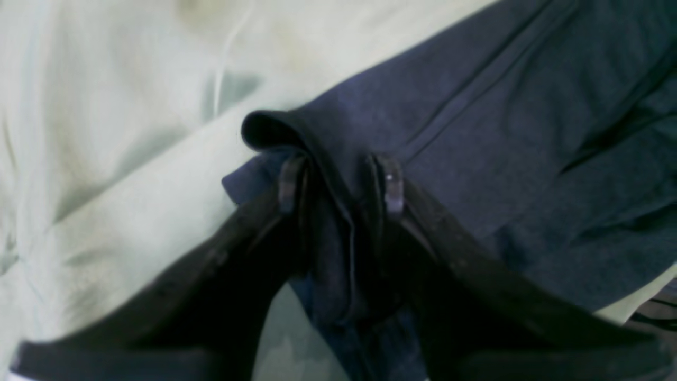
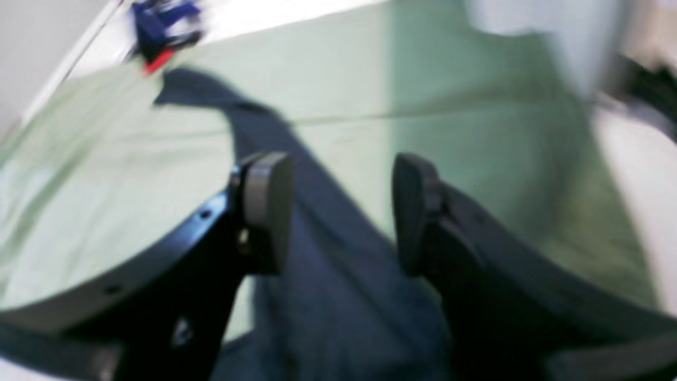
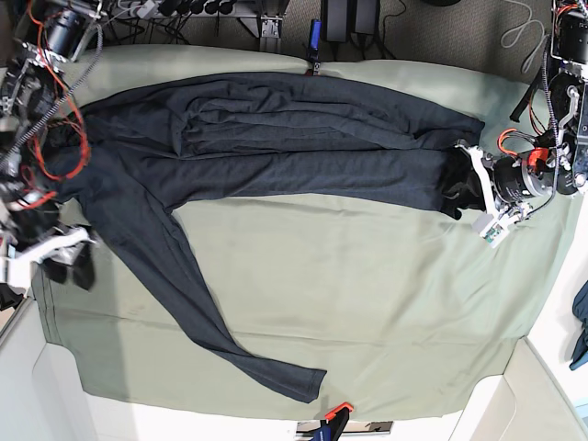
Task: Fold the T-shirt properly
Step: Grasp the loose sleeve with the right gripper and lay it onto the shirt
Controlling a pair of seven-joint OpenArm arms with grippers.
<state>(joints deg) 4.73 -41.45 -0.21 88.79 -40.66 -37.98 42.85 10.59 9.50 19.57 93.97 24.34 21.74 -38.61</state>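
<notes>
We see the dark navy long-sleeved knit T-shirt (image 3: 276,138) across the sage-green table cloth (image 3: 367,312), one sleeve trailing toward six o'clock, left gripper (image 1: 341,182) part-open astride its folded edge at three o'clock, right gripper (image 2: 341,211) part-open, empty, at nine.

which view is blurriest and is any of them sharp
Right wrist view is blurriest: the right gripper and shirt smear with motion. Left wrist view is soft, the left gripper dark against the cloth. Base view is sharpest, evenly lit, edges bowed by the lens.
</notes>
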